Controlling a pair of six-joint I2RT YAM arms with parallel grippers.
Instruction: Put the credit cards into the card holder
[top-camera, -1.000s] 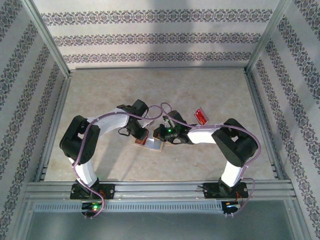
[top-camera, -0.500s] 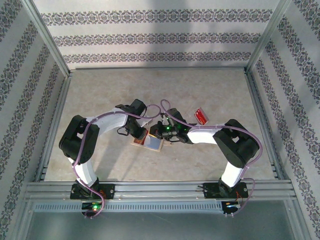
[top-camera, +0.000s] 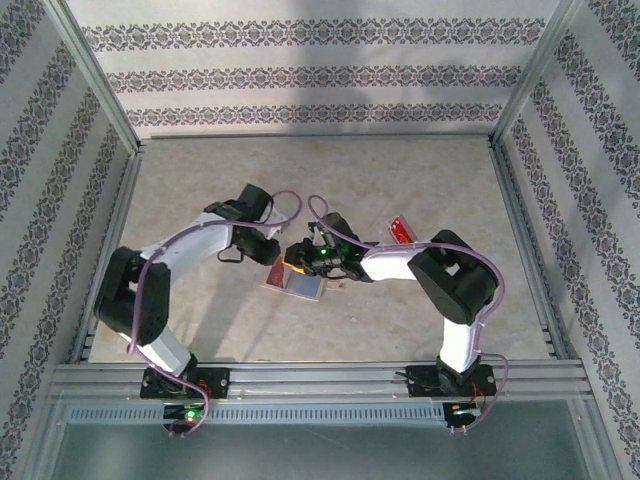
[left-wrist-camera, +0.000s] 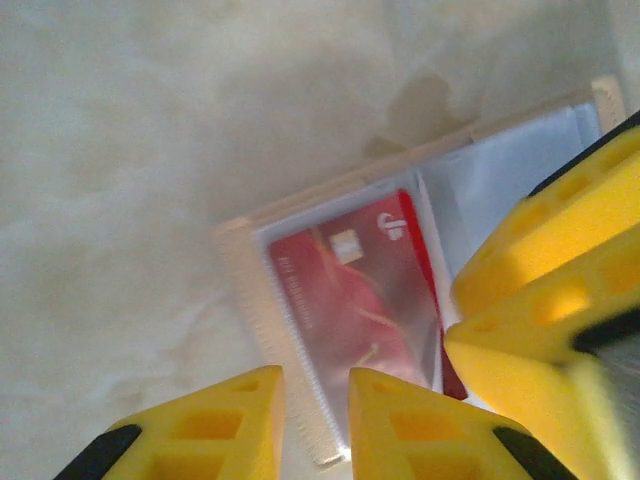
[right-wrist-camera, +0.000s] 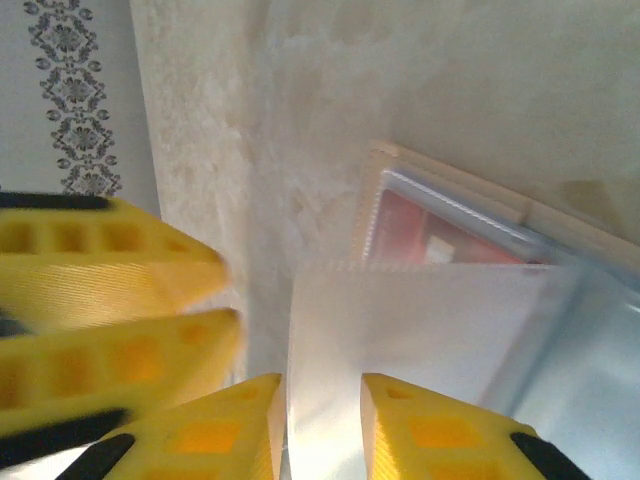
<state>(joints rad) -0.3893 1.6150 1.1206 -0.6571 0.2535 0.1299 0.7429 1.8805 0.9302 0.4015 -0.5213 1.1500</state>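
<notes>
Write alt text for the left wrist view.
A red credit card sits in a clear pocket of the open tan card holder on a pale table. The left gripper, slightly open, frames the bottom; the right gripper intrudes at right.

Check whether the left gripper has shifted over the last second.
Yes. In the top view the left gripper has drawn left and toward the back wall, relative to the card holder, which stayed put.
</notes>
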